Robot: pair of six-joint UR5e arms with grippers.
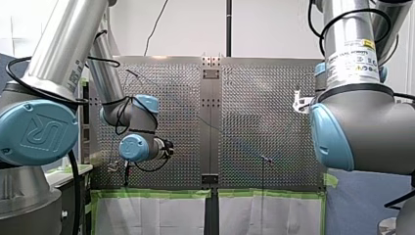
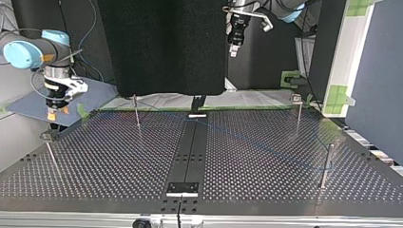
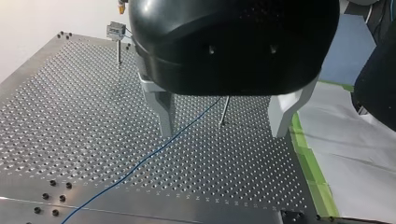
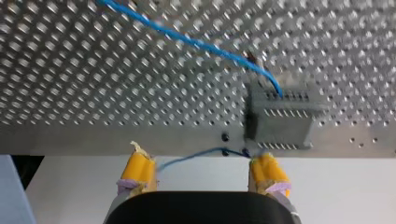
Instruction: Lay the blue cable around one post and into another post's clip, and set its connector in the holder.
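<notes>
The blue cable (image 3: 154, 151) lies loose on the perforated table (image 3: 70, 116), passing under my left gripper (image 3: 223, 134), whose metal fingers (image 3: 166, 112) stand wide open and hold nothing. A thin post (image 3: 225, 111) stands just beyond them. In the right wrist view the cable (image 4: 187, 41) runs into a grey block (image 4: 280, 116) at the table's edge. My right gripper (image 4: 203, 163) is open, with its yellow pads (image 4: 137, 169) short of that edge. In the top view my right gripper (image 2: 51, 114) hangs over a clip post (image 2: 49, 142), and my left gripper (image 2: 233, 50) is high at the back.
Other posts stand on the table: one behind the middle (image 2: 136, 113), one with a head at the back right (image 2: 298, 111), one plain at the right (image 2: 326, 164). A dark centre strip (image 2: 190, 152) divides the table. Green tape (image 3: 308, 163) marks its edge.
</notes>
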